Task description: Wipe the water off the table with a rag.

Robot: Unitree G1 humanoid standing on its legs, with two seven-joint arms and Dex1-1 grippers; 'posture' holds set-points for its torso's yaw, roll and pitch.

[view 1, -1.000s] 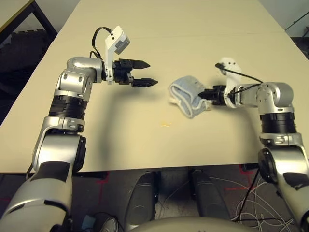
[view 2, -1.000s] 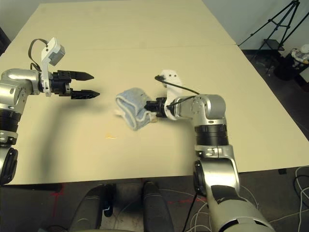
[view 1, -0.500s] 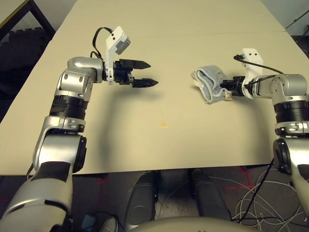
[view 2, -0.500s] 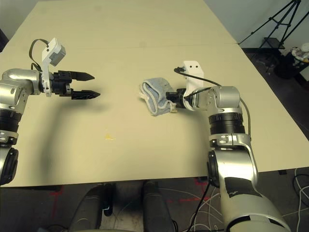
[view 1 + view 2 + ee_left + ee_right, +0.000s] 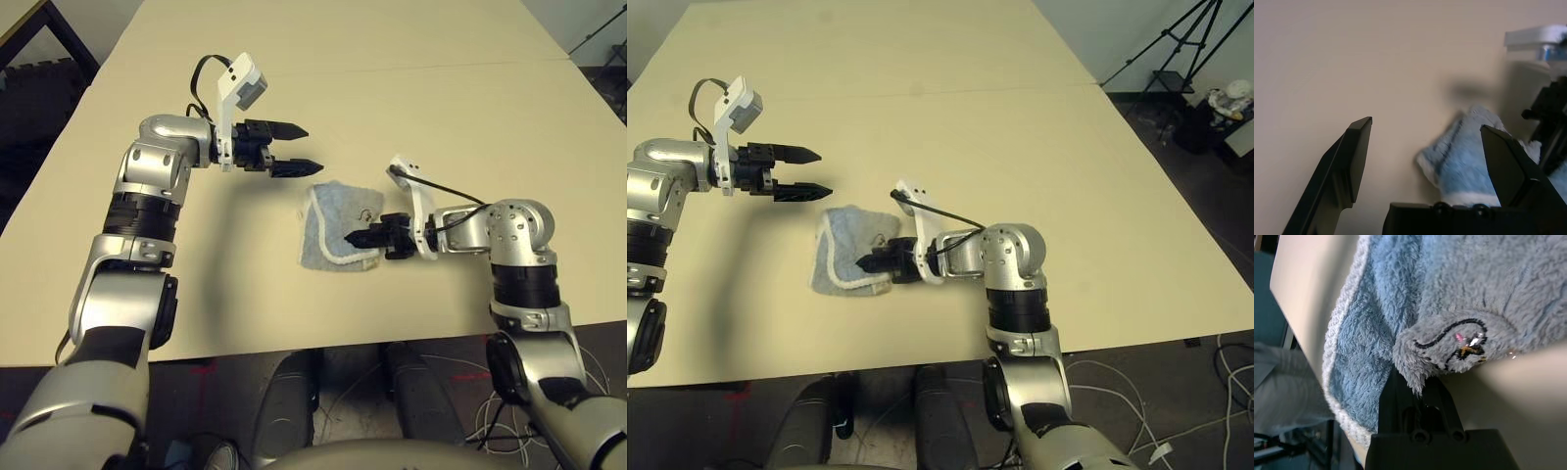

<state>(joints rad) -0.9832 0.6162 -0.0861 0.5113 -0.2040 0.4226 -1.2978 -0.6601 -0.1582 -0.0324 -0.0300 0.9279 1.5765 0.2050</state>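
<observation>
The rag (image 5: 338, 235) is spread on the table (image 5: 411, 108) near its front edge, between the two arms. It is pinched at its right edge by the closed right gripper (image 5: 361, 238). In the right wrist view a small embroidered mark on a folded corner of the cloth is seen. The left gripper (image 5: 301, 148) is held above the table beyond the rag, fingers (image 5: 1354, 152) parted around nothing.
</observation>
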